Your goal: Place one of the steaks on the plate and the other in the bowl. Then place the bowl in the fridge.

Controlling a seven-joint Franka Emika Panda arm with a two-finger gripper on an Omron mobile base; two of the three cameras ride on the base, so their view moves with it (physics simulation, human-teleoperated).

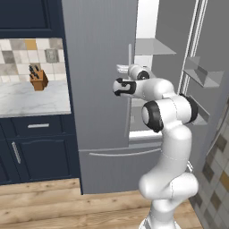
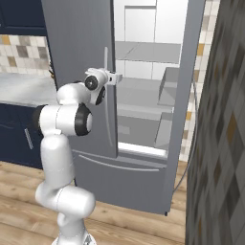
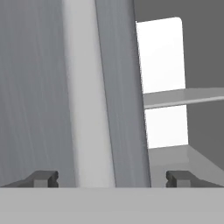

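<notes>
**Gripper wide at the fridge door edge**

The gripper stands open, fingertips well apart, with the handle of the fridge running straight up between them and nothing clamped. In the left base view the hand sits right at the left door's right edge; that door looks shut, the right door swung out. Between them there's a tall gap into the interior, with grey shelves stacked and free space above each. The fridge is tall, grey steel, with a lower drawer beneath. Left of it, a marble counter holds a knife block. A tiled wall crowds the right side.
</notes>
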